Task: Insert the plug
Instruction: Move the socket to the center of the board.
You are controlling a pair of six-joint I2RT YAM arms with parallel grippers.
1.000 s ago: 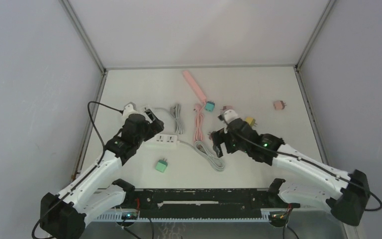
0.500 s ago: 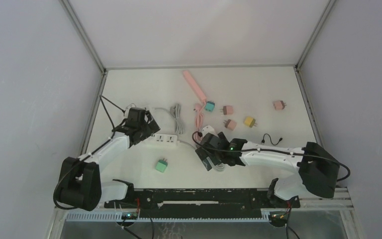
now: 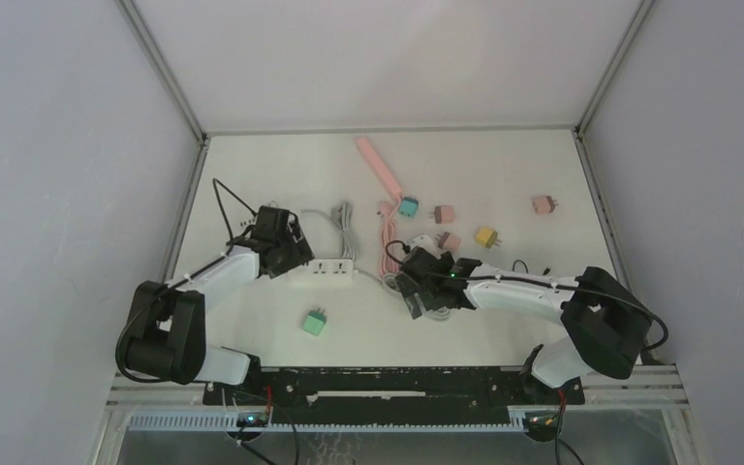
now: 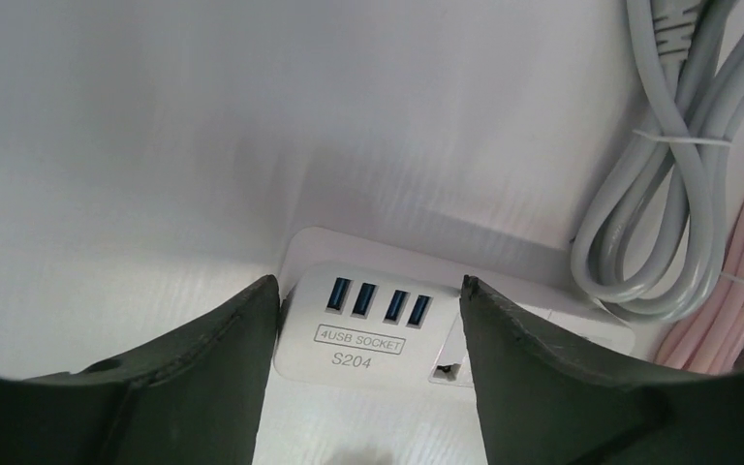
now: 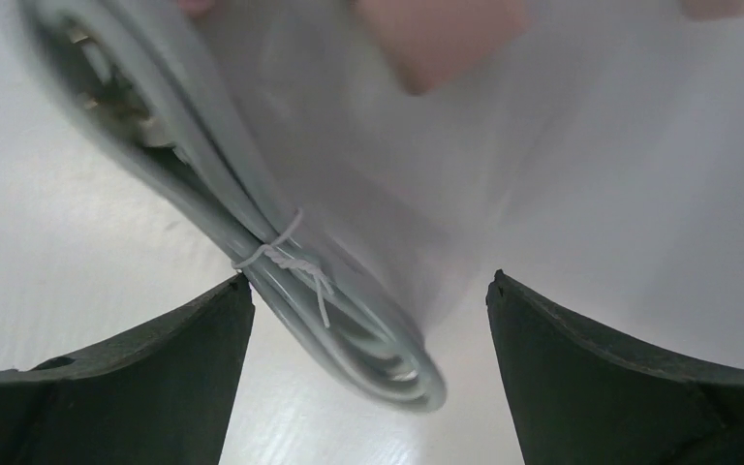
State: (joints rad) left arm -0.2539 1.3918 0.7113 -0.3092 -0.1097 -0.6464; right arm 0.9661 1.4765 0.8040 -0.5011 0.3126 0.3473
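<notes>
Green plug point(image 3: 315, 323) lies apart; left tool point(image 4: 368, 287) straddles power strip point(image 4: 363, 341), edges perhaps touching.

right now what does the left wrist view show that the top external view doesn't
Left wrist only: four blue USB ports and the "4USB SOCKET S204" label on the end of the white power strip. Top external only: the green plug, pink power strip, yellow plug, right gripper. Both: the white power strip, grey cable bundle and left gripper straddling the strip's end.
</notes>
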